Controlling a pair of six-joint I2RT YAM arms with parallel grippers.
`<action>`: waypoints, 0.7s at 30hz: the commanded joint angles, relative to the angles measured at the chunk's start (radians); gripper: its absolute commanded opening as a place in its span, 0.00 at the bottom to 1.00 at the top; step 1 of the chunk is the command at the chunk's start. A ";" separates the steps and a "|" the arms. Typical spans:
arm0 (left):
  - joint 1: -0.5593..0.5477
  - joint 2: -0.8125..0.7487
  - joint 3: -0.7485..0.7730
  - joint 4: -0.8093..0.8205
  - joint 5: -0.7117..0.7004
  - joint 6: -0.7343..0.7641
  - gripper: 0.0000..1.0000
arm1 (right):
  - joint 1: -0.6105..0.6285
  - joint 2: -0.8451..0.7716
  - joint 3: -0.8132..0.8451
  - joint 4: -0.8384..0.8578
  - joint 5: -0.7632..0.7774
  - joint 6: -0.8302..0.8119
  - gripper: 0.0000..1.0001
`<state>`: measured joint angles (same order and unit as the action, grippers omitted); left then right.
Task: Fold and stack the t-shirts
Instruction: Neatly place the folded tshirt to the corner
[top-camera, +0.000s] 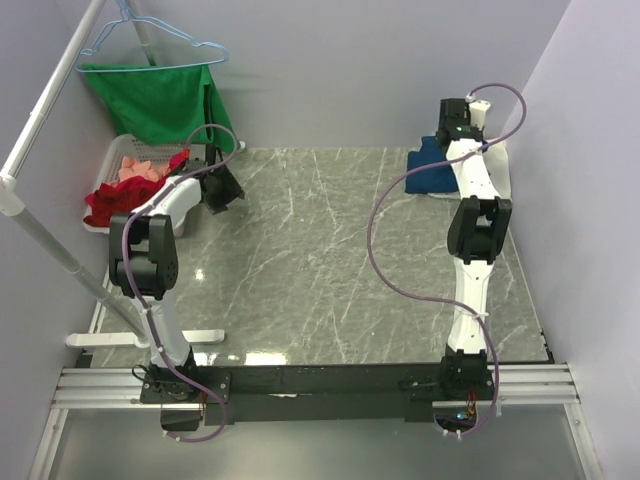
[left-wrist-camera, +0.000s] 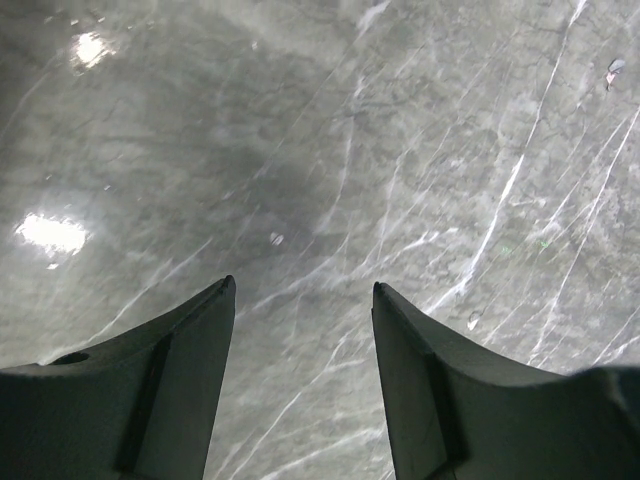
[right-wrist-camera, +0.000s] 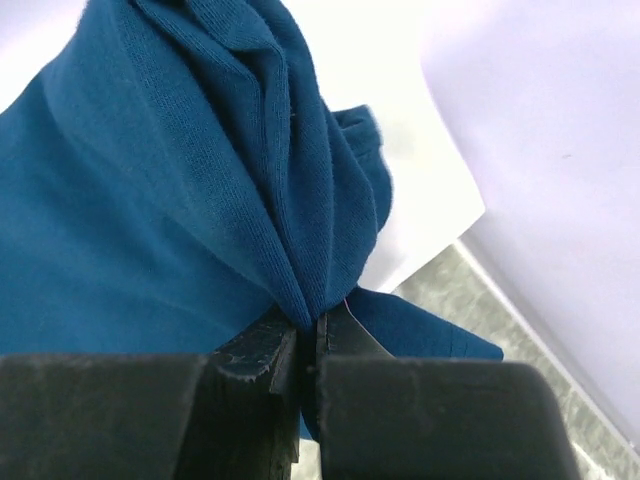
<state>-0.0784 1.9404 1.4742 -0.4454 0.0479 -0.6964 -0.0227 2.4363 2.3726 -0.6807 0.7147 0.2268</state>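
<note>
From up top, the right arm is stretched way out to the far right corner, its right hand (top-camera: 450, 130) at the blue t-shirt (top-camera: 428, 172) held up over the tabletop (top-camera: 320, 260). The left hand (top-camera: 222, 195) sits beside a white basket (top-camera: 118, 152) of red and pink clothes (top-camera: 125, 185). The left wrist view only adds that the left hand (left-wrist-camera: 303, 287) is spread fairly wide over bare marble, gripping nothing. The right wrist view shows what the top can't: the right hand (right-wrist-camera: 310, 335) is pinched tight on a fold of the shirt.
</note>
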 joint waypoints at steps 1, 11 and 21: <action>-0.021 0.035 0.064 -0.009 0.013 -0.011 0.63 | -0.065 -0.045 0.034 0.110 0.107 0.020 0.00; -0.052 0.106 0.133 -0.019 0.012 -0.020 0.63 | -0.094 0.000 0.045 0.176 0.178 -0.014 0.00; -0.064 0.141 0.176 -0.029 0.017 -0.015 0.63 | -0.097 0.046 0.027 0.224 0.149 -0.033 0.59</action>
<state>-0.1356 2.0781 1.6032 -0.4744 0.0559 -0.7036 -0.1177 2.4638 2.3695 -0.5282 0.8307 0.2008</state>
